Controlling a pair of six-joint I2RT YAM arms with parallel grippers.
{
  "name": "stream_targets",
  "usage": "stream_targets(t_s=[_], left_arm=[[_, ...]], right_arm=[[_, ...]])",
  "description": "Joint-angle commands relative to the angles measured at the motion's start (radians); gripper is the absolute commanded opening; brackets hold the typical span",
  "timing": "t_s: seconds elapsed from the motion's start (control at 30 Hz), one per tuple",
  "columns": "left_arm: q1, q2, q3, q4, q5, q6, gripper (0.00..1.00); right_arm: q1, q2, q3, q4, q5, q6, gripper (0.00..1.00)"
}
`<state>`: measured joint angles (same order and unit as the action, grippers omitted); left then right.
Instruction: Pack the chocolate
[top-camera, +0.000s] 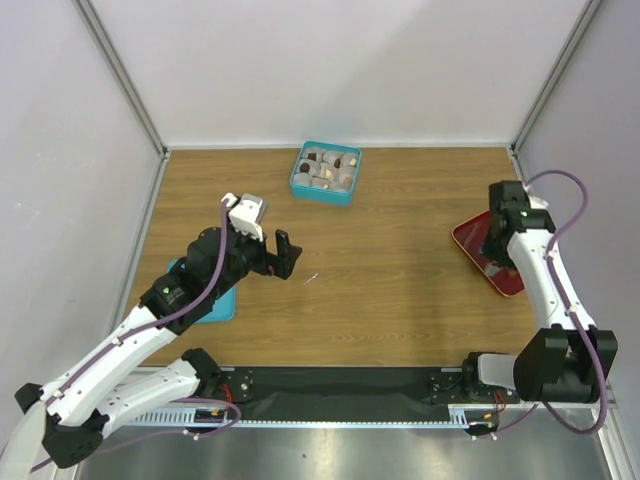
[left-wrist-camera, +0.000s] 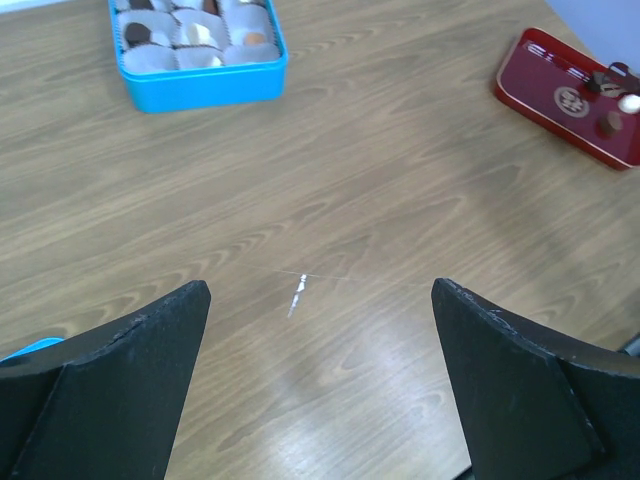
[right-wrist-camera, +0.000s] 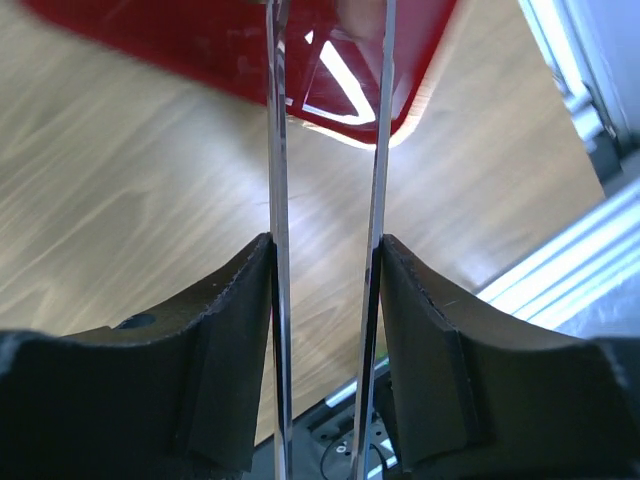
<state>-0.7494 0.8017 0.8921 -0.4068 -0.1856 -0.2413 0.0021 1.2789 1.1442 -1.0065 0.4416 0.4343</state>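
Wooden table (top-camera: 400, 310), pale walls (top-camera: 350, 60) on three sides. Loose chocolate (left-wrist-camera: 612, 122) lies on the red tray (left-wrist-camera: 540, 78) at the right. More sits in paper cups (left-wrist-camera: 150, 60) inside the teal box (left-wrist-camera: 200, 88) at the far centre, well apart from the tray.

The right gripper (right-wrist-camera: 325, 240) pinches the tweezers (right-wrist-camera: 278, 150) between its fingers (right-wrist-camera: 230, 330), blades apart, tips over the tray. Whether a piece sits between the tips cannot be told. The left gripper (left-wrist-camera: 320, 285) hangs spread over bare mid-table, holding nothing.

Likely hazards:
- A rounded piece may squirt out under a hard squeeze, or drop in transit under a light one.
- The blades may slide in the fingers.
- The left gripper stands near the tray-to-box route, so contact is possible.
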Motion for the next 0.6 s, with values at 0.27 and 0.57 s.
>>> stream_targets(t_s=[0.27,0.57], left_arm=[[0.005,0.03,0.004,0.034,0.064,-0.052,1.0],[0.005,0.047,-0.002,0.043,0.063,-0.052,1.0]], right_arm=[[-0.246,-0.081,-0.104,0.175,-0.182,-0.069,0.52],[-0.257,-0.044,-0.136,0.275,-0.202,-0.06,0.53]])
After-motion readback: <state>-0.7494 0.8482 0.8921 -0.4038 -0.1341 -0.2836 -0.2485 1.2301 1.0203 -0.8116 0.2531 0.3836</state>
